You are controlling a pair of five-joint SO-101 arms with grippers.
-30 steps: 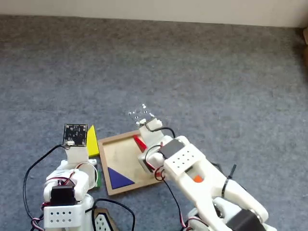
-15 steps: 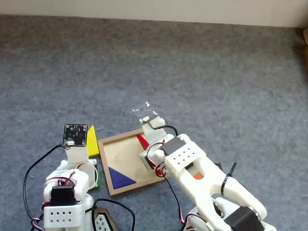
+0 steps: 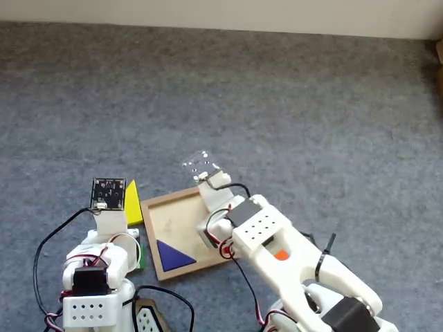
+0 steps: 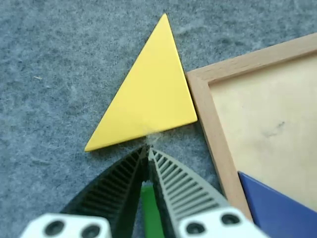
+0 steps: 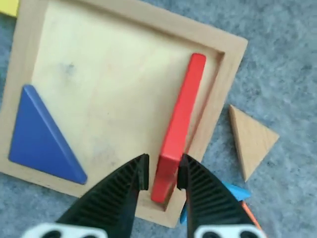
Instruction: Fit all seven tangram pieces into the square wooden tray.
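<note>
Red piece point(image 5: 181, 114): thin, stiff painted wood; light, faces likely slick. Best grip judged across flat faces near one end. Stands on edge inside square wooden tray point(image 5: 124, 15), along right wall, not yet flat.

Right end effector point(image 5: 162, 171): fingers a narrow gap apart, open around red piece's near end.

Left end effector point(image 4: 147, 151): closed, empty, tips just short of yellow triangle point(image 4: 146, 94), which lies on carpet left of tray.

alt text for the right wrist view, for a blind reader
The right gripper is open around a red piece on edge by one wall of the tray. A blue triangle lies flat in the tray; a wooden triangle lies on the carpet outside.
</note>
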